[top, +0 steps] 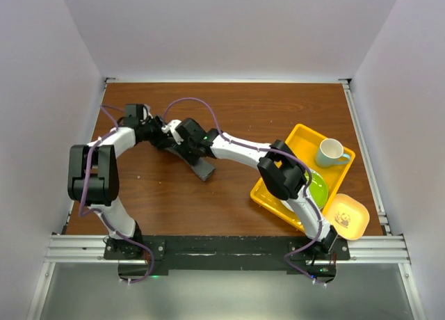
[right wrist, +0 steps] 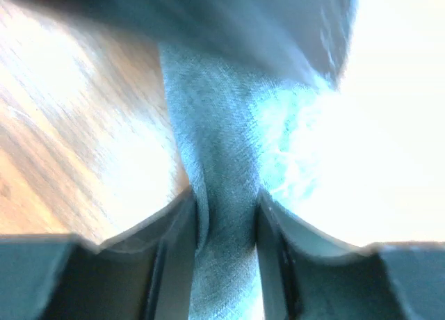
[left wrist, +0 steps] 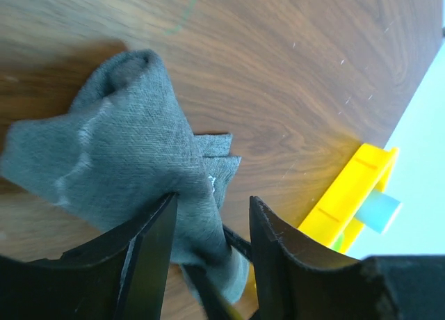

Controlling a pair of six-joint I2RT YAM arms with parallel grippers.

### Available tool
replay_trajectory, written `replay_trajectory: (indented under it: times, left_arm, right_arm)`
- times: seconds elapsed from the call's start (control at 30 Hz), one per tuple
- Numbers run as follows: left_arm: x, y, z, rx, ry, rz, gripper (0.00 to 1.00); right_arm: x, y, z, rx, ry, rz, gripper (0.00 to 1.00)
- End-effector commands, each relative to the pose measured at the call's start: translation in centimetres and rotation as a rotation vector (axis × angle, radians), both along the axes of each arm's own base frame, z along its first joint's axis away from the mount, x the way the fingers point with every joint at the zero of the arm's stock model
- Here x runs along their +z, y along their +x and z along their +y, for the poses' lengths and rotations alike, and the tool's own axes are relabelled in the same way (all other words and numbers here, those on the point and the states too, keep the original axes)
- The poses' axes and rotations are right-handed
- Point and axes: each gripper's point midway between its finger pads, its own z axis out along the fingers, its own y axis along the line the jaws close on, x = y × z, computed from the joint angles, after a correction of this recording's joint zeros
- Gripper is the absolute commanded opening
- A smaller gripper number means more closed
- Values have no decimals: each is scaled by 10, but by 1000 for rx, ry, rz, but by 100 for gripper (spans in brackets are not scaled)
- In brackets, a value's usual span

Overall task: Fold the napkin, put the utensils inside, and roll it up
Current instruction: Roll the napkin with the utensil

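Overhead, wooden table (top: 278, 111), grey napkin (top: 202, 168), pale walls (top: 229, 28)

From above, the arms (top: 236, 147) cover most of the napkin (top: 203, 170); only a dark end shows. The right wrist view is smeared, its right side washed white. Whether the left pincer (left wrist: 212, 197) grips the napkin cannot be told. The tray (left wrist: 346, 189) is half hidden behind its finger.

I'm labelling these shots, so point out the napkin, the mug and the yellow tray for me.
napkin (left wrist: 132, 160), left wrist view, on the middle of the bunched grey cloth.
mug (top: 331, 152), top view, on its open top.
yellow tray (top: 300, 140), top view, on bare floor near its far corner.
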Motion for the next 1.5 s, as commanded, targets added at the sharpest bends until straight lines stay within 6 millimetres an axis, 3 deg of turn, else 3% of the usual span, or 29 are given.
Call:
replay_trajectory:
  times: [0.0,0.17,0.33,0.4,0.63,0.83,1.0,1.1,1.3,1.47]
  left_arm:
    - [58,23,27,42,22,-177,52]
    - [66,25,35,45,12,-203,55]
    - [74,28,25,16,-41,-239,55]
    - [73,25,15,-3,-72,-241,54]
    - [59,13,-35,-99,-191,-234,49]
    - [53,10,-51,-118,-184,-211,47]
    - [44,1,-45,-100,-116,-161,47]
    - [43,-3,-41,-99,-83,-156,48]
    - [31,-2,-37,-97,-60,-124,49]
    - [22,2,-32,-98,-32,-120,49]
  right_arm:
    - [-22,-7,-27,-57,48,225,37]
    - [-26,-7,-31,-59,184,399,35]
    - [-29,-17,-24,-47,329,591,34]
    - [-23,-17,-23,-56,419,690,34]
    - [-34,-9,-33,-125,532,852,38]
    - [-39,0,-46,-169,563,879,43]
    - [-34,4,-47,-155,558,860,44]
    - [-31,6,-50,-154,533,825,51]
    - [-6,13,-57,-141,484,729,68]
    - [21,21,-62,-138,443,627,73]
